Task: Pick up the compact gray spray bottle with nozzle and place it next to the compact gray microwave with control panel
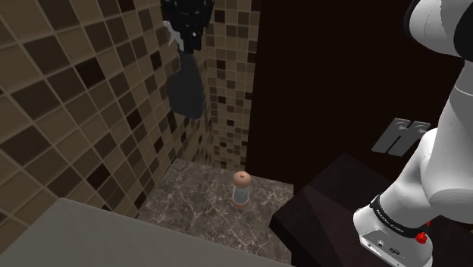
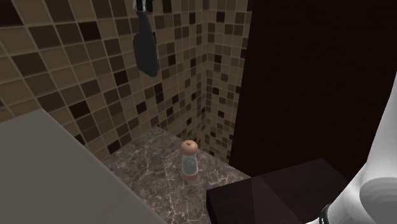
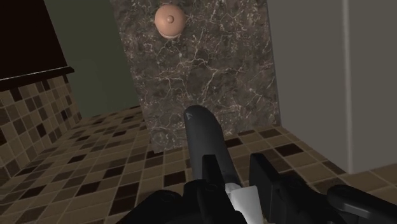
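Marble surface (image 1: 197, 216) is way down below, and the big gray box (image 1: 76, 235) at its near end, toward the shoulder view's lower left, is what I'm taking for the microwave. My tool (image 3: 238, 184) is clamped on the dark gray spray bottle (image 1: 186, 87), which hangs long-axis-down high over the surface beside the tiled wall. So I reckon the drop spot is straight down and toward that box, away from the little pink-topped shaker (image 1: 242, 190) near the far corner.
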Robot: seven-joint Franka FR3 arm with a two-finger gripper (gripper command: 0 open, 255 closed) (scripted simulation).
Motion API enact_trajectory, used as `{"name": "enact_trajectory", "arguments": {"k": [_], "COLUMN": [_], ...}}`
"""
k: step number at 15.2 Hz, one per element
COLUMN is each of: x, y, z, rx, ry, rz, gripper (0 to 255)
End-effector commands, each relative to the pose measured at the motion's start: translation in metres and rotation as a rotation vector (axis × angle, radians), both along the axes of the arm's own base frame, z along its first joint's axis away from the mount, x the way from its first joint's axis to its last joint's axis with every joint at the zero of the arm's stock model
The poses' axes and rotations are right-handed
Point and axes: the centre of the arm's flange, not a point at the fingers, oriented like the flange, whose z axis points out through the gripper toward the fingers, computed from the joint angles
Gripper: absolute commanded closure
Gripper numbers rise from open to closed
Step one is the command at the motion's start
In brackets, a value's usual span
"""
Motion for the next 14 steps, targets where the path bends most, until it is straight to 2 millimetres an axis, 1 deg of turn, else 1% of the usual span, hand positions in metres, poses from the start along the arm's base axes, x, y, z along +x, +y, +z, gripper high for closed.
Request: {"name": "enact_trajectory", "arguments": {"k": [1,6,7,14], "x": [-0.010,-0.060,-0.077,-0.077], "y": [0.009,0.052,0.067,0.067], "z": [0.004,0.004,0.005,-0.032], "rx": [0.000,0.000,0.000,0.000], "ry": [0.000,0.000,0.000,0.000], "rz": [0.000,0.000,0.000,0.000], "gripper": [255,255,255,255]}}
